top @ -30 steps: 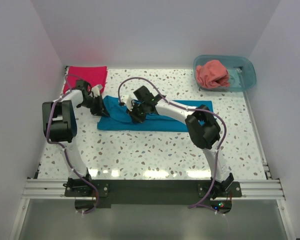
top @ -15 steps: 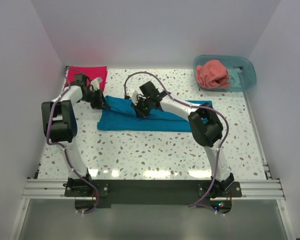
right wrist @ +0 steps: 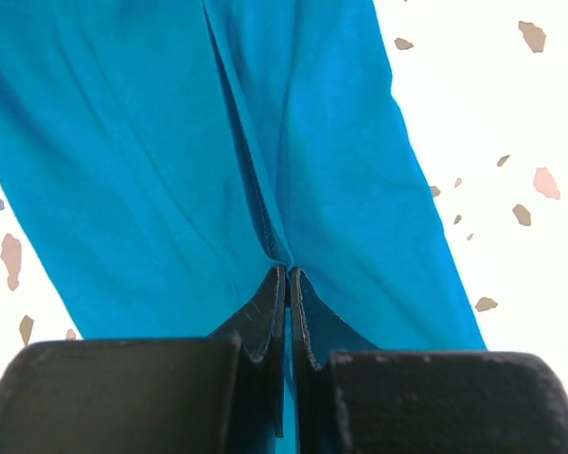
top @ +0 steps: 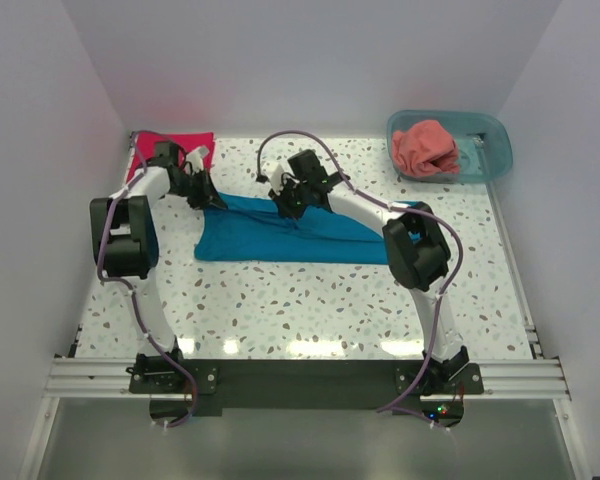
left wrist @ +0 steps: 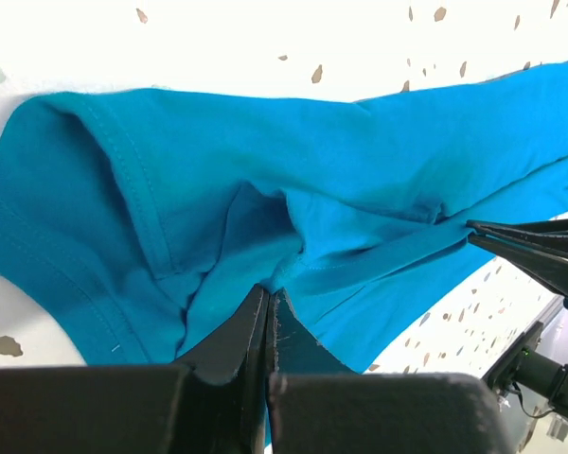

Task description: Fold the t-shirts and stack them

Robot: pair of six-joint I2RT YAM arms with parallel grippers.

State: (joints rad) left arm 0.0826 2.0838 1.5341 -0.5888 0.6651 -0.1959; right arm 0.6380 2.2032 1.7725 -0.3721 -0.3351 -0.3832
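The teal-blue t-shirt (top: 280, 232) lies as a long strip across the middle of the table. My left gripper (top: 206, 192) is shut on its far left part, and the pinched fold shows in the left wrist view (left wrist: 268, 288). My right gripper (top: 290, 200) is shut on a fold near the middle, with cloth between the pads in the right wrist view (right wrist: 286, 268). The shirt fills both wrist views (left wrist: 170, 189) (right wrist: 170, 142). The crimson-magenta t-shirt (top: 170, 150) lies folded at the far left corner. The salmon-coral t-shirt (top: 426, 148) is bunched in the tub.
A translucent teal plastic tub (top: 485, 140) stands at the far right corner. The speckled table (top: 300, 300) is walled in white on three sides. A metal rail (top: 300, 375) with both arm bases runs along the near edge.
Both grippers have moved toward the far side of the table, pulling a fold of the teal-blue shirt with them. The fold is lifted and stretched between them.
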